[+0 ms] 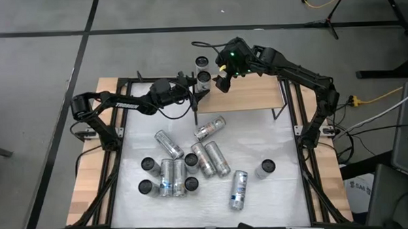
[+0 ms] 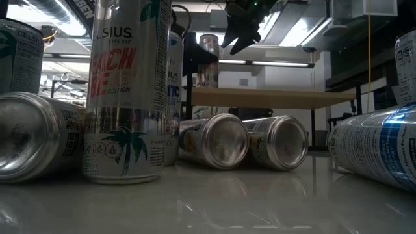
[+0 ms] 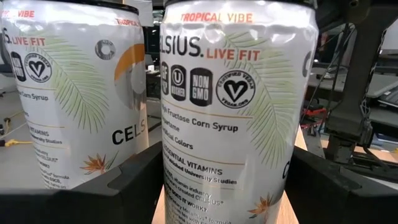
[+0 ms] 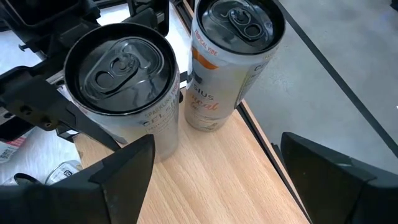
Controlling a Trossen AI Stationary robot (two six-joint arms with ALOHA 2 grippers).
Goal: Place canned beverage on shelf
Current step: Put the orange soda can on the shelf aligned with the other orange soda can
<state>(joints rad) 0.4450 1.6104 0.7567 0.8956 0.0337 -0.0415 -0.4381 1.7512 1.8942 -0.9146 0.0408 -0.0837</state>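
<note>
The shelf (image 1: 254, 96), a pale wooden board on black posts, stands at the table's far side. Two canned beverages stand upright on its left end, one nearer (image 1: 203, 78) (image 4: 118, 81) and one farther (image 1: 201, 62) (image 4: 233, 56). My left gripper (image 1: 197, 82) (image 3: 227, 186) reaches in level from the left. It is open, with a finger close on either side of the nearer can (image 3: 236, 112). My right gripper (image 1: 223, 78) (image 4: 217, 180) hangs open above the shelf, just right of the cans and slanting down toward them, holding nothing.
Several more cans lie or stand in a cluster on the white tabletop (image 1: 185, 166). One stands alone (image 1: 265, 169) and one lies nearby (image 1: 238, 189). The shelf's right part (image 1: 264, 92) is bare wood. Black frame rails (image 1: 300, 145) run along the table's sides.
</note>
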